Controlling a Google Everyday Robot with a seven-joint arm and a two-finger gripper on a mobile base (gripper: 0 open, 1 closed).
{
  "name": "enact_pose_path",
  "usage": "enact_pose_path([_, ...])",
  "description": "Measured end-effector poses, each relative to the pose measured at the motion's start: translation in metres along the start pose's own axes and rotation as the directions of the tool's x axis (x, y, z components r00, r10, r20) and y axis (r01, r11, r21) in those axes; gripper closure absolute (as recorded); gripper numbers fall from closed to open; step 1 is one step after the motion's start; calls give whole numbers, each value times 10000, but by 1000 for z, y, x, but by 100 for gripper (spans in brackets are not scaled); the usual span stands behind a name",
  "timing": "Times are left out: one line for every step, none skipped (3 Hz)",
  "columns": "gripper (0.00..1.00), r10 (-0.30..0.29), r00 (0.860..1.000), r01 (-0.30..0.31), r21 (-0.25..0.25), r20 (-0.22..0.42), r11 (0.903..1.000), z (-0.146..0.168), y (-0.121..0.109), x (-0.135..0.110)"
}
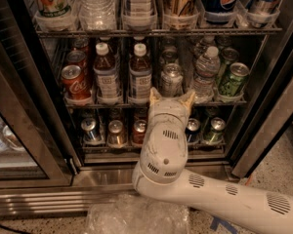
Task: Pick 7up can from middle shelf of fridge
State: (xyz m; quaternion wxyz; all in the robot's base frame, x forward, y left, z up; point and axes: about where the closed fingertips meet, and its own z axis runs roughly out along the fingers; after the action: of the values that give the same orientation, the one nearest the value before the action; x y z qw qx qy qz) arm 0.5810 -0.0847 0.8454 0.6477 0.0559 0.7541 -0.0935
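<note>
My gripper (171, 97) sits in the middle of the frame, right in front of the middle shelf (115, 104) of the fridge (35, 87). Its two tan fingertips (154, 96) are spread wide apart with nothing in their grip, so it is open and holds nothing. The 7up can (171, 79) stands just above the fingertips in the picture, a bit deeper on the shelf. It is upright, with its shiny top facing up. To its left is a brown bottle (139, 72) with a white cap, and to its right is a water bottle (205, 73). Both are close, so there is little room on each side. At the far left is a red cola can (74, 82) and at the far right are green cans (233, 79); I do not want those. I think the can is full, so it will be a little heavy and hard, but its thin sides can dent if I squeeze too much. It may be cold and wet, so it could slip. I would take it by its round sides, near the middle of its height, one finger on each side.
</note>
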Motion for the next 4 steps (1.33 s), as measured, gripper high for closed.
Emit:
enact_pose_path([25,305,9995,-306,-257,-48,9992,14,8,3])
enact_pose_path([25,580,9981,-573,-392,186,9976,28,15,-3])
enact_pose_path([25,851,9943,-828,-389,636,9958,41,17,-17])
enact_pose_path([25,1042,9918,-1022,-296,739,9943,51,15,-20])
